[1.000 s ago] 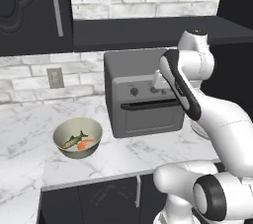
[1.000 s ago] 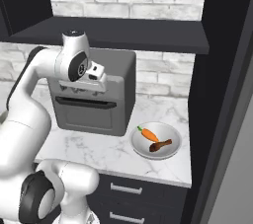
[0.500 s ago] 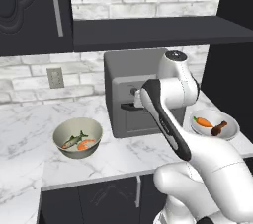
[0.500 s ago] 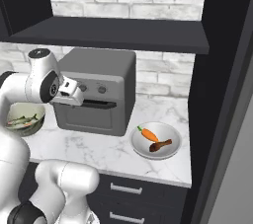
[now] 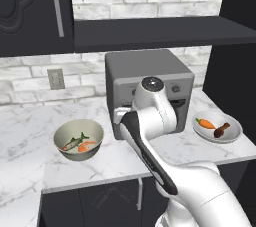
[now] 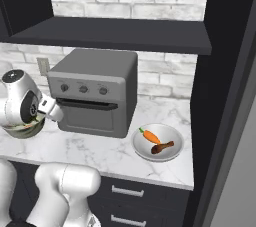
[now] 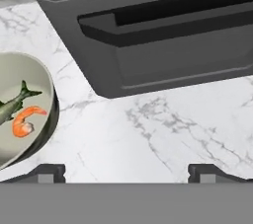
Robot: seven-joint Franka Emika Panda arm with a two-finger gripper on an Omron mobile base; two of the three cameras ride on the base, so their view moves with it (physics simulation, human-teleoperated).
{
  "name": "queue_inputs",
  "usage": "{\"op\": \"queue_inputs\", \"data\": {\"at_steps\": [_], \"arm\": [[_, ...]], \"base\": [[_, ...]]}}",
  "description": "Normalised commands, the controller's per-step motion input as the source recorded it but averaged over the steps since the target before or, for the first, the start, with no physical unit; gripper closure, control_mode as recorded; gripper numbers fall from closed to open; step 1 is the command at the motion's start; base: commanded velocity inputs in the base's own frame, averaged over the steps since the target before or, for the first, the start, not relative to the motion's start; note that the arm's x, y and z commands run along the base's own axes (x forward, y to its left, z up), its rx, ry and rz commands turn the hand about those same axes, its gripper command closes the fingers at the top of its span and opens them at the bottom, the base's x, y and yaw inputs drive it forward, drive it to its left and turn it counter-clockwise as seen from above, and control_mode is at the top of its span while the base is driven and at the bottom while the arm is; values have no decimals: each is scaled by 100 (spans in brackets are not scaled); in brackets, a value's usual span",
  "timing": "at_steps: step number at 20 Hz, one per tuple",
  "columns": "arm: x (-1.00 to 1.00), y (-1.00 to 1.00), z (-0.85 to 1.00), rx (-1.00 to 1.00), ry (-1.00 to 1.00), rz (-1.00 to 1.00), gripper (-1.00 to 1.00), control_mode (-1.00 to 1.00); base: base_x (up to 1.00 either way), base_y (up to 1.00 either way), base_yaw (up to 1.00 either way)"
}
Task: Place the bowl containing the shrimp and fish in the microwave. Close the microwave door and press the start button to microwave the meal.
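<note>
The bowl (image 5: 78, 140) is seen left of centre in the left base view, set on the white marbled counter (image 5: 30, 136), apart from the grey countertop oven (image 5: 150, 88) that occupies the middle of that frame. Inside the bowl the fish (image 5: 74, 142) lies toward the upper left and the shrimp (image 5: 87, 145) just beside it toward the lower right. In the hand view the bowl (image 7: 34, 90) is cut by the left edge; the fish (image 7: 14, 101) and the shrimp (image 7: 25, 120) are recorded inside it, the shrimp just below the fish. The oven front with its dark handle recess (image 7: 163, 13) fills the upper part of the hand view, and bare marble lies below it. The gripper (image 7: 127, 171) is noted at the bottom of the hand view with its two dark fingertips (image 7: 48, 170) set wide apart near opposite lower corners; nothing is held between them, and only counter is seen in the gap. In the right base view the bowl (image 6: 23, 130) is glimpsed at the left edge, mostly behind the white arm. A white dish (image 6: 158, 142) with a carrot (image 6: 149, 136) and a brown food piece (image 6: 163, 146) is recorded on the counter right of the oven (image 6: 95, 93) in that view, well apart from the bowl.
</note>
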Motion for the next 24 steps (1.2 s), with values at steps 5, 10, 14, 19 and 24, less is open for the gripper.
{"op": "queue_inputs", "data": {"at_steps": [5,10,14,19,24], "arm": [[5,58,-17,3,16,0,-100,-100],[24,48,-20,8,20,0,-100,-100],[36,37,-27,11,15,0,-100,-100],[33,40,-39,4,4,0,-100,-100],[37,34,-41,2,2,0,-100,-100]], "base": [[0,0,0],[0,0,0],[0,0,0],[0,0,0],[0,0,0]]}}
